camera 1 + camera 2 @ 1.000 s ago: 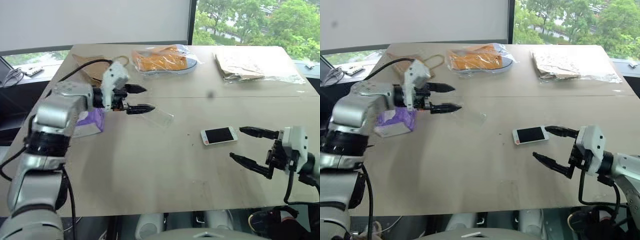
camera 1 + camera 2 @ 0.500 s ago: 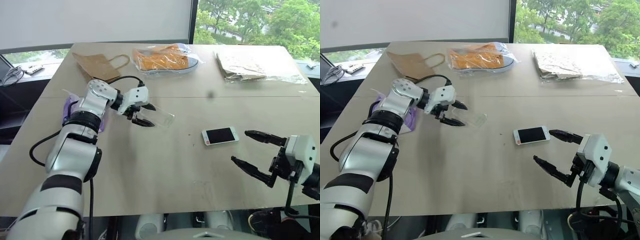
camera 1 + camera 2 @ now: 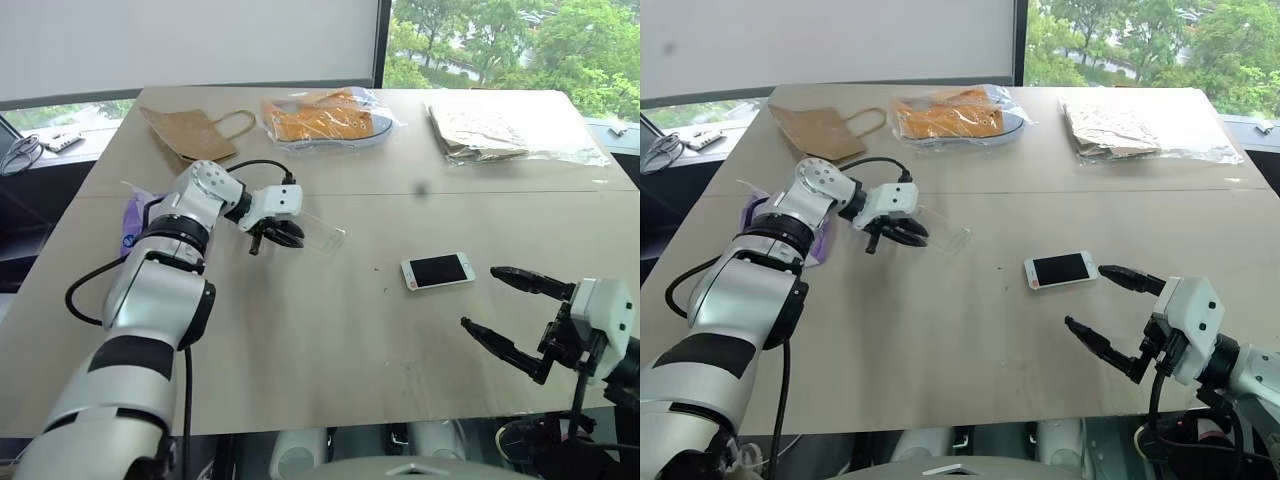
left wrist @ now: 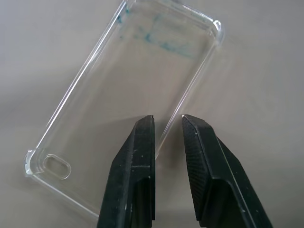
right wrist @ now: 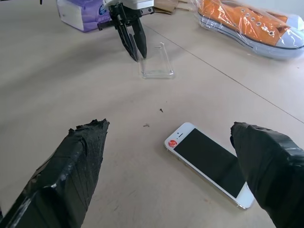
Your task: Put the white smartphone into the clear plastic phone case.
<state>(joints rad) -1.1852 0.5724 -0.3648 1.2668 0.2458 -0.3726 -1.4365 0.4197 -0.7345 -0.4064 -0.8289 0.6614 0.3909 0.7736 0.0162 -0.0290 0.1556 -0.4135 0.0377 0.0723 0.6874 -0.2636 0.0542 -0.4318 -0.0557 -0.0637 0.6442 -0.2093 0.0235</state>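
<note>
The white smartphone [image 3: 438, 271] lies flat, black screen up, on the tan table [image 3: 300, 360], right of centre. The clear plastic phone case [image 4: 142, 71] lies further left, mid-table. My left gripper [image 3: 283, 236] points down at the case's near long edge. Its fingers [image 4: 137, 156] are narrowly open and straddle the case's side wall, with a small gap still showing between them. My right gripper [image 3: 480, 297] hovers wide open just on the near side of the phone, with nothing between its fingers.
A purple tissue pack [image 3: 133, 215] sits beside my left forearm. At the table's far side lie a brown paper bag [image 3: 190, 130], an orange shoe in a clear bag [image 3: 325, 118] and a bagged brown item [image 3: 480, 130].
My left gripper has swung down from above the table onto the case's edge, and its fingers have narrowed from wide open. My right gripper has drawn back slightly from the phone, still wide open.
</note>
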